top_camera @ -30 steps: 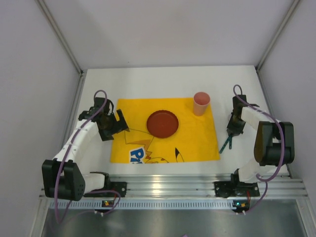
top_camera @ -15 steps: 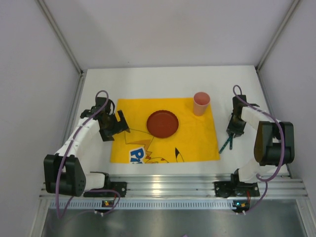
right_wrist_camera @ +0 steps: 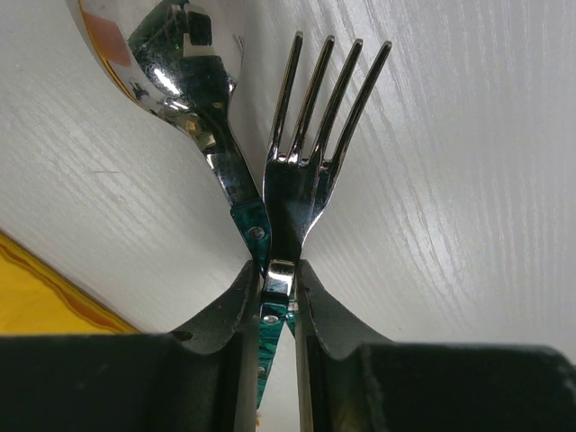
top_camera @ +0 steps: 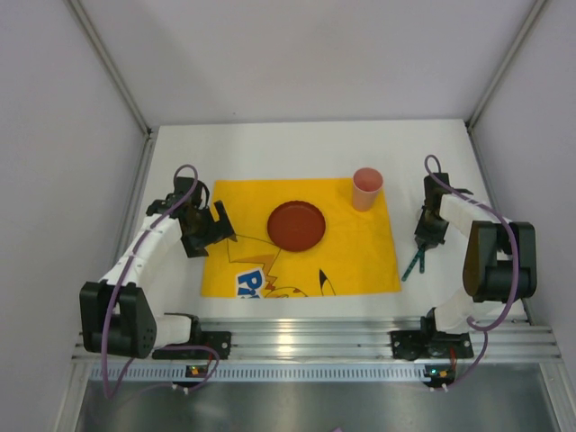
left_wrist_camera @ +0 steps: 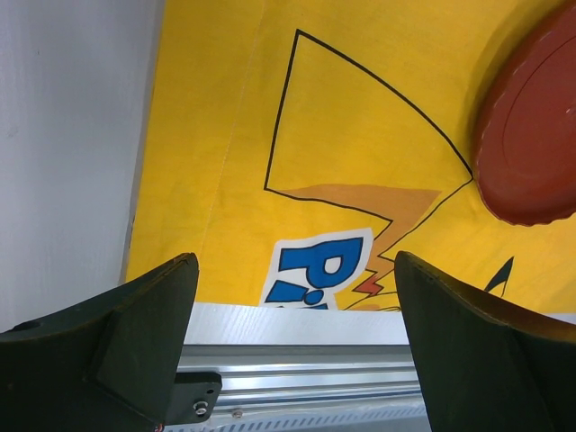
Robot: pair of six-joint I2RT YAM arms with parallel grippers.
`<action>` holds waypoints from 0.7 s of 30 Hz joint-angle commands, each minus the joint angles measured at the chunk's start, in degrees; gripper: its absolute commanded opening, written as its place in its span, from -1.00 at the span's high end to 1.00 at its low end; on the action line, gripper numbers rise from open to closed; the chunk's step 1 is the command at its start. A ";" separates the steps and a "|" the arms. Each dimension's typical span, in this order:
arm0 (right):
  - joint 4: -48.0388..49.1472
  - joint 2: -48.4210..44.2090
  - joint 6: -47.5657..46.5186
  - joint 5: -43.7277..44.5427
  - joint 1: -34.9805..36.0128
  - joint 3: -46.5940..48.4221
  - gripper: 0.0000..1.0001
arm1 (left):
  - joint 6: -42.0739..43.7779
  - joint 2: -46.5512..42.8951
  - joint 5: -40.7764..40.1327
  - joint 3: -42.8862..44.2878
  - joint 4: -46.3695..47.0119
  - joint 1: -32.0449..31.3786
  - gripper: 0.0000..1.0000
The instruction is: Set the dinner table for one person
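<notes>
The white dinner table (top_camera: 297, 144) carries a yellow cartoon placemat (top_camera: 360, 261) with a dark red plate (top_camera: 296, 225) and a pink cup (top_camera: 366, 188) on it. My right gripper (top_camera: 424, 241) is low over the table, right of the placemat. In the right wrist view it (right_wrist_camera: 279, 279) is shut on the neck of a fork (right_wrist_camera: 310, 135). A spoon (right_wrist_camera: 180, 54) crosses under the fork, and its green handle runs into the same gap. My left gripper (top_camera: 220, 225) hangs open and empty over the placemat's left edge; it also shows in the left wrist view (left_wrist_camera: 297, 306).
The ridged aluminium rail (top_camera: 315, 337) runs along the table's near edge and also shows in the left wrist view (left_wrist_camera: 297, 369). The plate (left_wrist_camera: 531, 135) sits to the upper right of my left fingers. Grey enclosure walls stand on three sides.
My left arm has shifted slightly, its base link turning a little. The green handle under my right gripper has moved a touch to the right. Plate and cup are unmoved.
</notes>
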 commanded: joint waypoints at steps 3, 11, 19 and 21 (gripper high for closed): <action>-3.10 -0.97 -0.94 1.16 -0.64 3.87 0.54 | -0.73 -2.10 -0.57 -0.41 1.18 0.15 -0.91; -4.51 -1.33 -1.12 1.25 -0.64 5.55 0.63 | -0.91 -1.49 0.22 -0.58 2.06 0.24 -0.90; -3.80 -1.06 -0.86 1.17 -0.64 3.18 0.49 | -0.47 -1.75 -0.13 -0.41 1.45 0.24 -0.90; -3.37 -1.15 -0.86 0.99 -0.64 2.82 0.47 | -0.55 -2.01 -0.13 -0.76 1.45 0.24 -0.90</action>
